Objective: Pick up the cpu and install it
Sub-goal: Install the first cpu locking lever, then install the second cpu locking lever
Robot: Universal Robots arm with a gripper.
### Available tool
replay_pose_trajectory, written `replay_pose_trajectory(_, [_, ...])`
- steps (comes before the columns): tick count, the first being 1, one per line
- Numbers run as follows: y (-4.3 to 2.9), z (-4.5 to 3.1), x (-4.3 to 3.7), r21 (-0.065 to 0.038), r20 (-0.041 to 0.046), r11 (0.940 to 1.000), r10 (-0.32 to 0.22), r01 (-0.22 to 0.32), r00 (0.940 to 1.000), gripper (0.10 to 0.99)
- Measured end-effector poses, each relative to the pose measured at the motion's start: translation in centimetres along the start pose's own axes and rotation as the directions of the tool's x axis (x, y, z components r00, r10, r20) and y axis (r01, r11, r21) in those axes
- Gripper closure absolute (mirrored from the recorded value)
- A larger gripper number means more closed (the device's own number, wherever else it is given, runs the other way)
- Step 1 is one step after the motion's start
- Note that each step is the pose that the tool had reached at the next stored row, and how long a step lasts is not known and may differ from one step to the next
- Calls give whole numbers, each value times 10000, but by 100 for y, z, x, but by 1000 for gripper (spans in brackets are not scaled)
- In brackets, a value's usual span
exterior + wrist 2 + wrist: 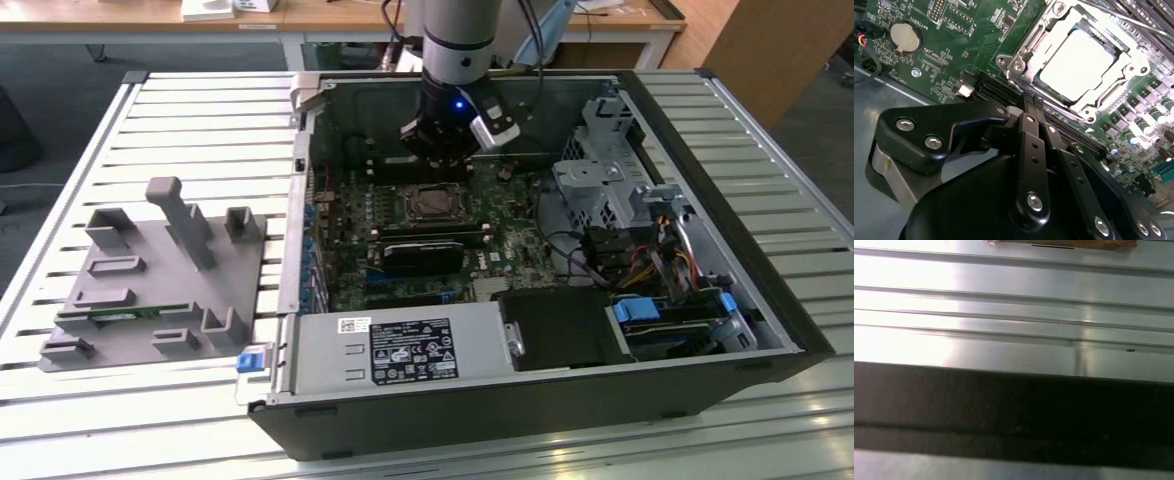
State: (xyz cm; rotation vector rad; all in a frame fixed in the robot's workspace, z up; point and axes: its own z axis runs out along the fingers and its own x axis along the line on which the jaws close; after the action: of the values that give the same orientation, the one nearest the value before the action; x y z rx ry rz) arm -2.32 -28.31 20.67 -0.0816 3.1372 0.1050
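Silver-grey cpu [1080, 62], green motherboard [969, 35], grey tray [154, 290]

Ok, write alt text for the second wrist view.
A silver-grey cpu sits inside the metal-framed socket on a green motherboard. The black gripper fills the foreground, its fingers shut together and holding nothing, their tips just short of the socket. A round coin battery sits on the board.

From above we overlook the open computer case [534, 250]; our second wrist view closes on its socket [1079, 60], which the exterior view also shows.
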Motion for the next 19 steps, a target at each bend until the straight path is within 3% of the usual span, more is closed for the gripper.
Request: replay_pose_trajectory(19, [-60, -3, 4, 2, -2, 10000, 2, -2, 10000, 980])
